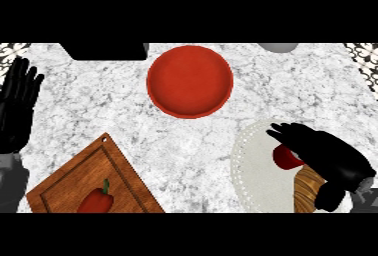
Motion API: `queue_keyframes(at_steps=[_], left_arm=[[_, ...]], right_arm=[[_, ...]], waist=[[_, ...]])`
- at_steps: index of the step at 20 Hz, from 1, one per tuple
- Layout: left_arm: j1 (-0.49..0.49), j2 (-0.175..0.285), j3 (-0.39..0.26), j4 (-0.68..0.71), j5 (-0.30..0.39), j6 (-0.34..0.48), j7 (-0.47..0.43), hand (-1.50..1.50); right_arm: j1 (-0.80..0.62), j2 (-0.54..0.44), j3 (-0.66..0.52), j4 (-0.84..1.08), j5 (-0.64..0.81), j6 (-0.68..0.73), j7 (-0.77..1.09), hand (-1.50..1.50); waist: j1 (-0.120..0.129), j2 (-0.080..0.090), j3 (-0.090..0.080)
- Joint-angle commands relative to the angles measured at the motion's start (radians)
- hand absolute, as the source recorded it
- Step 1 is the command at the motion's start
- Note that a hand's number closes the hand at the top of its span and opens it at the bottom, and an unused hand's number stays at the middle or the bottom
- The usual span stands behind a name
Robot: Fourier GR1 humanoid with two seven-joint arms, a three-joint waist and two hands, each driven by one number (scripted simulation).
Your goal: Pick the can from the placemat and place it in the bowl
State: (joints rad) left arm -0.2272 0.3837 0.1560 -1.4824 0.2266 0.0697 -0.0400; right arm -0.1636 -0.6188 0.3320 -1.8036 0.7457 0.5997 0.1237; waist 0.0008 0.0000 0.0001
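My right hand [325, 155] lies over the can [285, 158], which sits on the placemat [255, 167] near the counter's [184, 142] front right corner. Only a small red patch of the can shows at the hand's left side. The rest is hidden under the palm, so I cannot tell whether the hand has closed on it or merely covers it, nor which way the can's long axis runs.

The relation that matters is the line from can to bowl [190, 82]. The bowl is away and to the left, near the middle of the far edge, well apart from the placemat. I judge the carry to be a diagonal sweep over bare counter, with nothing standing in the way.

A brown wood-grained thing [304, 192] lies on the placemat just beside the can, on the near side, so I would lift straight up before swinging left. The cutting board [70, 187] with its red pepper [96, 201] sits at the front left, off my line.

My left hand [18, 105] rests open at the left edge, far from the can, so the right hand is clearly the nearer one
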Motion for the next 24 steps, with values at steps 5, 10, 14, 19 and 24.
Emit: queue_keyframes(at_steps=[5, 10, 14, 19, 24], left_arm=[[-0.058, -0.032, -0.001, 0.021, -0.056, 0.009, 0.026, 0.0], [-0.04, -0.032, 0.052, 0.078, -0.033, -0.032, -0.034, 0.0], [-0.052, -0.05, 0.032, 0.056, -0.072, -0.015, -0.012, 0.0], [-0.047, -0.057, 0.03, 0.022, -0.075, -0.016, 0.012, 0.0], [0.034, -0.057, 0.045, -0.064, -0.07, -0.028, 0.028, 0.0]], right_arm=[[0.017, 0.092, 0.002, 0.111, 0.132, -0.039, -0.071, -1.5], [-0.051, 0.138, -0.017, 0.237, 0.195, -0.046, -0.086, -1.5], [-0.029, 0.155, -0.062, 0.225, 0.211, -0.013, -0.082, -1.5], [-0.038, 0.097, -0.085, 0.354, 0.259, -0.146, -0.256, 1.5], [-0.018, 0.152, -0.068, 0.381, 0.313, -0.266, -0.309, 1.5]], waist=[[-0.002, 0.0, 0.0], [0.001, 0.001, 0.0], [-0.001, 0.0, 0.0], [0.0, 0.001, 0.0], [0.004, 0.0, 0.0]])
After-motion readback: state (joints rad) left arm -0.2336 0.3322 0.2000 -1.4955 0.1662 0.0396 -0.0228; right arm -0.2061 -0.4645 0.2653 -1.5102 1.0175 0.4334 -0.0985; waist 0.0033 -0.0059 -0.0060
